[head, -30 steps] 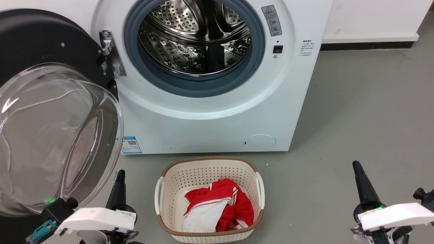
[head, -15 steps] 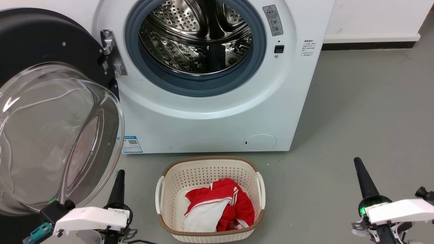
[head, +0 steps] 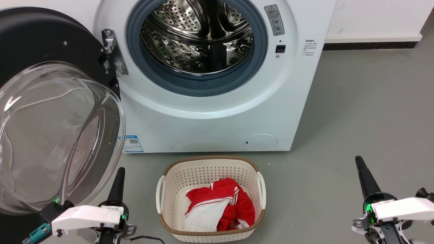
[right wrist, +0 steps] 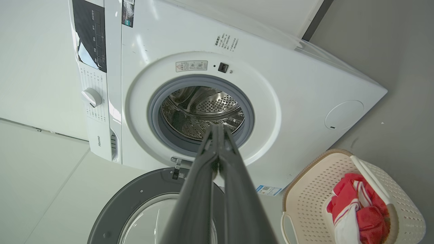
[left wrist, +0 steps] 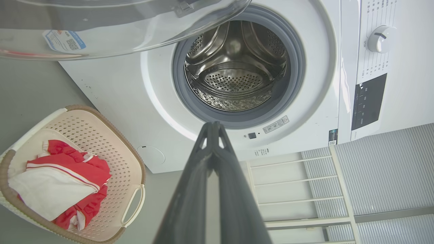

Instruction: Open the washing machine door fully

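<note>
Grey floor [head: 356, 112], white washing machine [head: 210, 122] at its back edge; the washing machine door [head: 40, 40] hangs swung wide to the robot's left; left gripper [head: 120, 171], clenched on nothing, lies just below-right of it, the nearer one; right gripper [head: 360, 162], also clenched empty, well apart.

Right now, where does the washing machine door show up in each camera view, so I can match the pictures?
Head view: the washing machine door takes the left side, swung open.
Left wrist view: its glass bowl runs along the top edge, left and centre.
Right wrist view: the door sits at the bottom edge, left of centre.
Shared landmark: the steel drum, next to the door in every view.
</note>
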### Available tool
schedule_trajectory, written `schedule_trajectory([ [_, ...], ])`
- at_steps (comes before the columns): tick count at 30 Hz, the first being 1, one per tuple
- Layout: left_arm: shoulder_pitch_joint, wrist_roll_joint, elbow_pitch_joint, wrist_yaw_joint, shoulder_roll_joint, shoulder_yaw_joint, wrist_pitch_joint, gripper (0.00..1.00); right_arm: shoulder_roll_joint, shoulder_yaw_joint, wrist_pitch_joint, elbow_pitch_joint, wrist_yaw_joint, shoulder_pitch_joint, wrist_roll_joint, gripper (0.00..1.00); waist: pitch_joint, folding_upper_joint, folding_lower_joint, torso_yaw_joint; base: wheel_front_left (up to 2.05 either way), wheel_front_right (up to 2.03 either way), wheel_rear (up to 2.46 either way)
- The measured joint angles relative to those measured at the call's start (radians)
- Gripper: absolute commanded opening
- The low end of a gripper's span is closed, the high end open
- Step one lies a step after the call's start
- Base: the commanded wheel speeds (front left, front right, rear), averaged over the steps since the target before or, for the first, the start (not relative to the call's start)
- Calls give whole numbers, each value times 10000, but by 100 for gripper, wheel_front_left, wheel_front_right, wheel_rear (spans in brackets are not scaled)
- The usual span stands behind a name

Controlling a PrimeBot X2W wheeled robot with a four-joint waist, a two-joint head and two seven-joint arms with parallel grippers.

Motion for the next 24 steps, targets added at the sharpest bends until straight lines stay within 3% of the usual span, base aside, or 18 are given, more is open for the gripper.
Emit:
schedule_trajectory([
  [24,-209,-2150,196,-190,-38,259,533,0,10,-203,378,405,-2,-291,2142,0,24,0,0,69,0,0,0],
])
